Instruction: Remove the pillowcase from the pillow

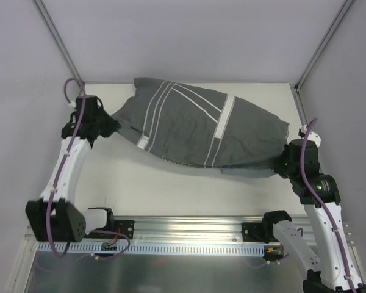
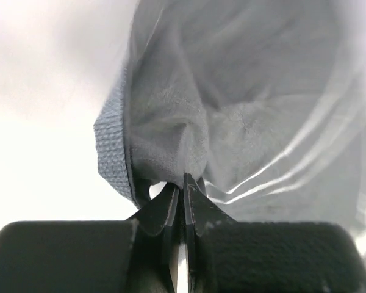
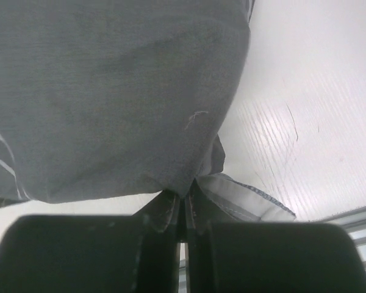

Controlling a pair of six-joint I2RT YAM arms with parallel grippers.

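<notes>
The pillowcase, dark grey with white stripes, hangs stretched between my two grippers above the white table, bulging with something inside. The pillow itself is hidden; no white cushion shows. My left gripper is shut on the pillowcase's left end; in the left wrist view the cloth bunches into the closed jaws. My right gripper is shut on the pillowcase's right corner; in the right wrist view the grey cloth fills the upper left and a lighter hem folds out beside the jaws.
Metal frame posts rise at the back corners beside grey walls. A slotted aluminium rail runs along the near edge between the arm bases. The table's right edge lies close to my right arm.
</notes>
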